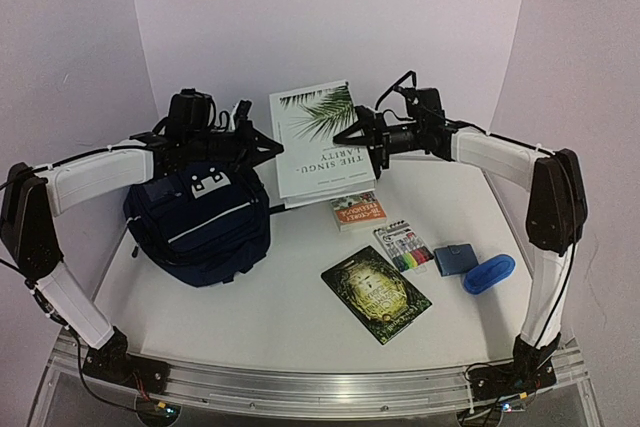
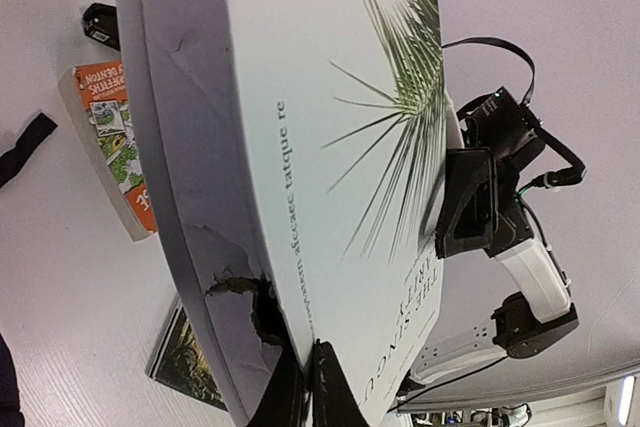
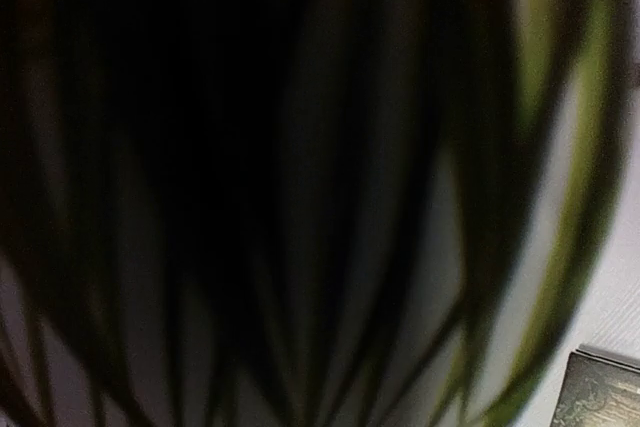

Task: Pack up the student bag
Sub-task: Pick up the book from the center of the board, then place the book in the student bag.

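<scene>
The student bag [image 1: 200,219], navy with thin white stripes and a white patch, lies at the left of the table. A large white book [image 1: 315,142] with a palm-leaf print is tilted up to the right of it, between my two grippers. My left gripper [image 2: 305,387] is shut on the book's [image 2: 330,147] near edge, beside a torn patch of the cover. My right gripper [image 1: 352,137] is at the book's right edge. In the right wrist view the blurred palm print [image 3: 300,197] fills the frame and hides the fingers.
On the table right of the bag lie a small orange book [image 1: 357,210], a pack of markers [image 1: 405,247], a small blue pouch [image 1: 457,259], a blue case [image 1: 489,273] and a dark green book [image 1: 376,293]. White walls stand close behind.
</scene>
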Available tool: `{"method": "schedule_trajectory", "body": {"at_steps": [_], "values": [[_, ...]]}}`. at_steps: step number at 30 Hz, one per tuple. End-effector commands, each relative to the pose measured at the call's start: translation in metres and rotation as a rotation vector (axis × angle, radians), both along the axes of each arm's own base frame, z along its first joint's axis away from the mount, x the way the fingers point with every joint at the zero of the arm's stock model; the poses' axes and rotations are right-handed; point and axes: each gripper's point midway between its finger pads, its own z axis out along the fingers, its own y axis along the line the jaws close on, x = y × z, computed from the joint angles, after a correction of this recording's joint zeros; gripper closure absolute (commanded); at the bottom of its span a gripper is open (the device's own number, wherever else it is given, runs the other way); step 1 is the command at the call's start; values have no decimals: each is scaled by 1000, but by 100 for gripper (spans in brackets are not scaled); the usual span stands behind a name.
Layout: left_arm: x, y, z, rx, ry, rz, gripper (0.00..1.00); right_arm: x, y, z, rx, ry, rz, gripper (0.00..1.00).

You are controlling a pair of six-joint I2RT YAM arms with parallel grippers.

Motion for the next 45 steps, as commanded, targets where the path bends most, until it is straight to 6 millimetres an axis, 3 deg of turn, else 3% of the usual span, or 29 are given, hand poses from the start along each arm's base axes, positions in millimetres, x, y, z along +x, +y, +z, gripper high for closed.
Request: {"method": "schedule_trajectory", "body": {"at_steps": [1, 5, 7, 10, 13, 16, 20, 22, 24, 27, 31, 35, 45], "values": [[-13, -12, 7, -49, -21, -72, 99, -15, 7, 80, 182, -131, 36, 55], [-9, 1, 10, -29, -34, -22, 83, -17, 6, 78, 184, -145, 33, 85], [-8, 13, 9, -1, -27, -1, 67, -17, 5, 75, 181, -155, 25, 92], [-5, 36, 15, 61, -37, 22, 42, -20, 2, 65, 168, -159, 18, 97], [-6, 51, 13, 179, -54, 15, 26, -28, -3, 47, 149, -156, 21, 100], [-12, 65, -15, 356, -5, -5, 17, -33, -7, 28, 123, -129, 8, 100], [-22, 89, -55, 547, 42, -1, 16, -19, -18, -2, 35, -97, -100, 100], [-27, 99, -67, 616, 39, -8, 17, -6, -34, -36, -196, -151, -185, 100], [-33, 106, -77, 671, 48, -36, 18, 0, -45, -44, -307, -224, -223, 99], [-45, 113, -98, 750, 63, -101, 26, -2, -46, -38, -291, -210, -223, 95], [-64, 126, -137, 922, 103, -198, 36, -6, -50, -49, -319, -234, -215, 94], [-75, 145, -161, 1054, 137, -259, 49, -15, -55, -58, -342, -249, -198, 94], [-89, 162, -206, 1290, 111, -414, 52, -17, -56, -59, -350, -258, -178, 92]]}}
